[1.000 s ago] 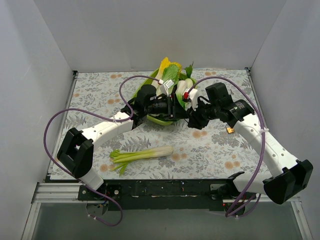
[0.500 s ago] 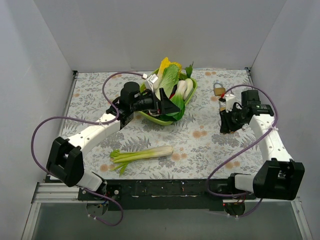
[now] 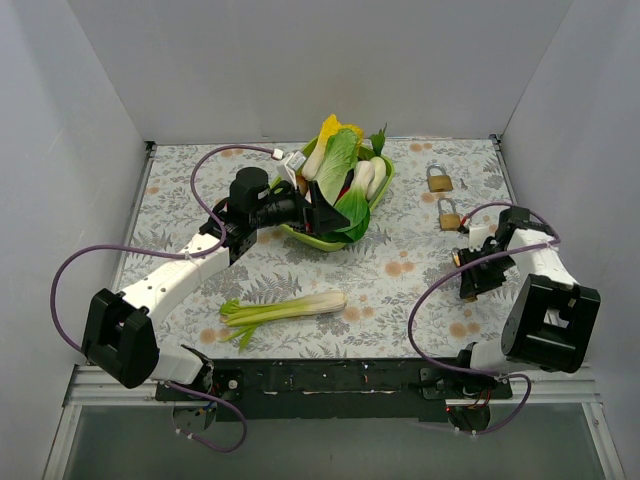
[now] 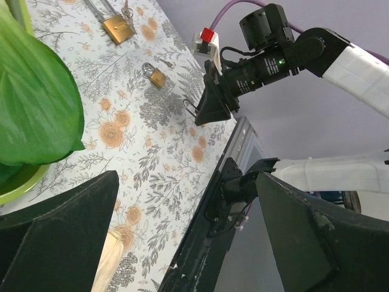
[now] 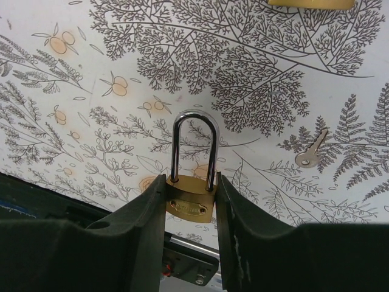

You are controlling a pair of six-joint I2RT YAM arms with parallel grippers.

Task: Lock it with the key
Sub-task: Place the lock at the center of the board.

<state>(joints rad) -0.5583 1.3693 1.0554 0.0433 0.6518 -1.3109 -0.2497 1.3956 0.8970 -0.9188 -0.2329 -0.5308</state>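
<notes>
one small brass padlock pinched bodywise in right gripper, being lowered to the table, apart from the flat silver key; left gripper spread, empty.

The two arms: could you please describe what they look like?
Both the left arm and right arm have white link shells with black joints. A purple cable loops along each. The fingers are black, flat wedges. A red-and-white block sits by the right wrist.
</notes>
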